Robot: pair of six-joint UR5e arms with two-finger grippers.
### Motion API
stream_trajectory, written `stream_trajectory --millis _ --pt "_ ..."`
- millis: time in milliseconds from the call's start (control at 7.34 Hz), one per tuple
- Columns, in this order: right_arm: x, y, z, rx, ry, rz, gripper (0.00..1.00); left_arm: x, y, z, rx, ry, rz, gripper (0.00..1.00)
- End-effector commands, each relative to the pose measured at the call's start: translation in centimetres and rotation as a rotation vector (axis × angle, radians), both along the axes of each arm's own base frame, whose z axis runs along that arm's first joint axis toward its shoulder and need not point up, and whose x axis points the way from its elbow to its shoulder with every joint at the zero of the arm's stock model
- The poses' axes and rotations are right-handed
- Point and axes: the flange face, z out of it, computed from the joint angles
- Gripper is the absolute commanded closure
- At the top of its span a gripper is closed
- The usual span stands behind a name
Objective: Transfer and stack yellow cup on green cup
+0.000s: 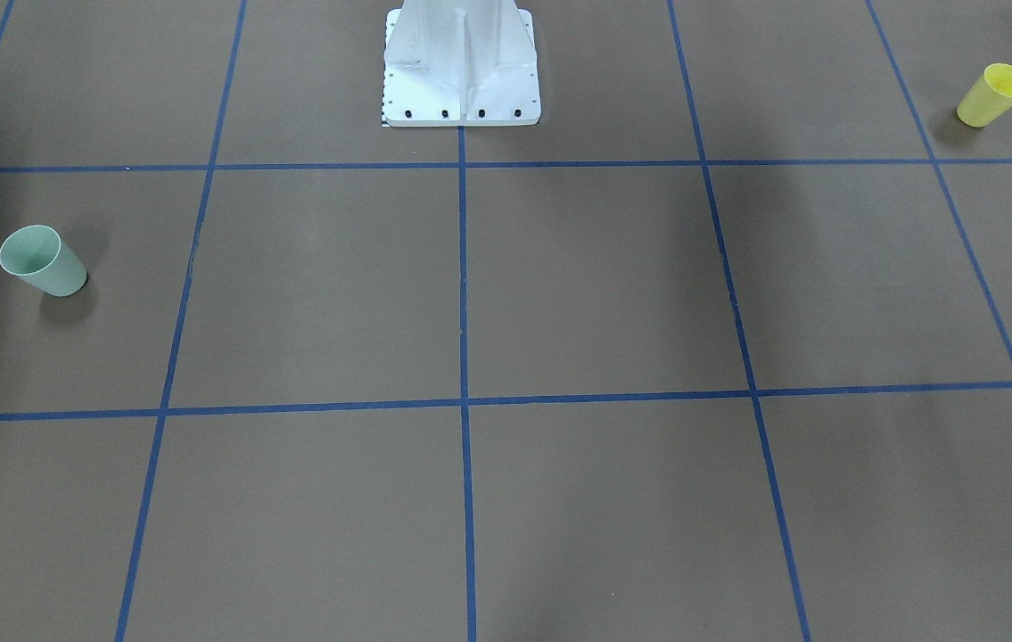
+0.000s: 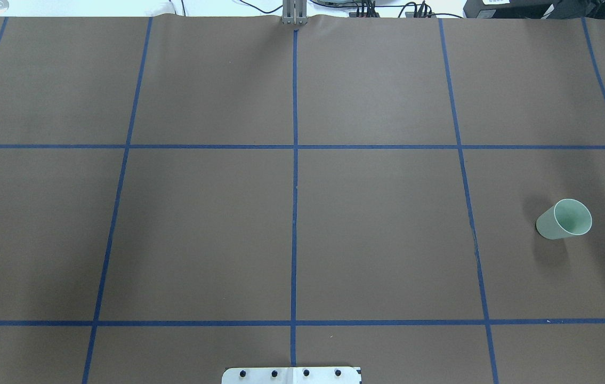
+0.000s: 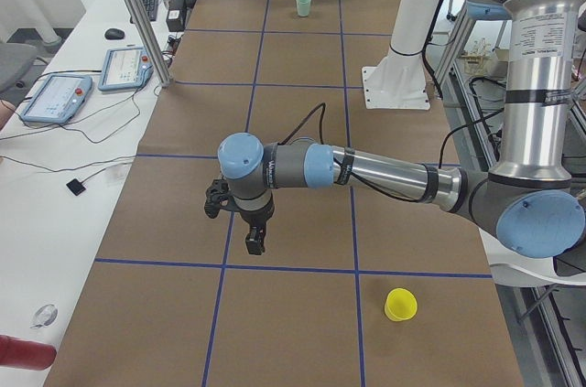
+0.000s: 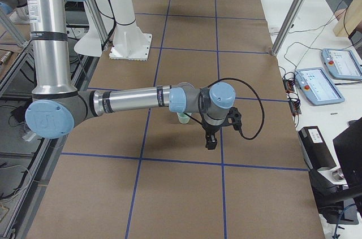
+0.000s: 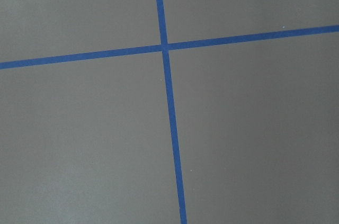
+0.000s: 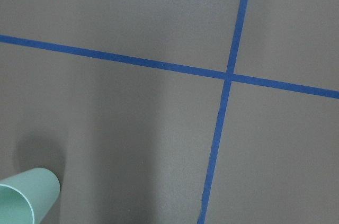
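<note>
In the front-facing view, the green cup (image 1: 42, 260) stands upright with its mouth up at the far left of the frame, about mid-height, alone on the brown tabletop (image 1: 595, 285) inside a square marked by blue tape lines (image 1: 463, 267). At the top centre sits the white robot base (image 1: 461, 67), bolted down where the middle tape line ends. At the upper right corner the yellow cup (image 1: 993, 94) stands upright and open, well apart from the green one, with the whole width of the tabletop between them. Neither cup is touched by anything. In the side view from the robot's left, the left gripper (image 3: 255, 242) hangs pointing down over a tape line near mid-frame, left of and above the yellow cup; I cannot tell whether it is released or clenched. In the side view from the robot's right, the right gripper (image 4: 210, 142) hangs pointing down near the centre of the frame, just right of the green cup, which is partly hidden behind the arm; its state cannot be told either. The right wrist view catches the green cup's rim at its lower left corner.
</note>
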Motion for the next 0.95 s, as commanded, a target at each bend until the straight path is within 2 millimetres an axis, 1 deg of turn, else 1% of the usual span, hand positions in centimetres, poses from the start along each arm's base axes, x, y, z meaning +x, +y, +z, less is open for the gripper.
stream_trajectory --millis 0,409,681,817 --pt "0.1 0.1 -0.3 0.01 0.001 0.0 0.0 0.0 0.0 -0.8 0.012 0.0 -0.001 0.0" --pt "0.0 -0.2 -1.3 0.034 -0.003 -0.002 0.01 -0.1 0.0 -0.8 0.02 -0.001 -0.001 0.0" --pt "0.0 0.1 -1.1 0.025 -0.003 0.001 0.01 0.0 0.0 -1.1 0.028 0.0 -0.001 0.0" --pt "-0.1 0.0 -1.1 0.023 -0.004 0.002 0.01 -0.1 1.0 -1.6 0.037 0.0 -0.001 0.0"
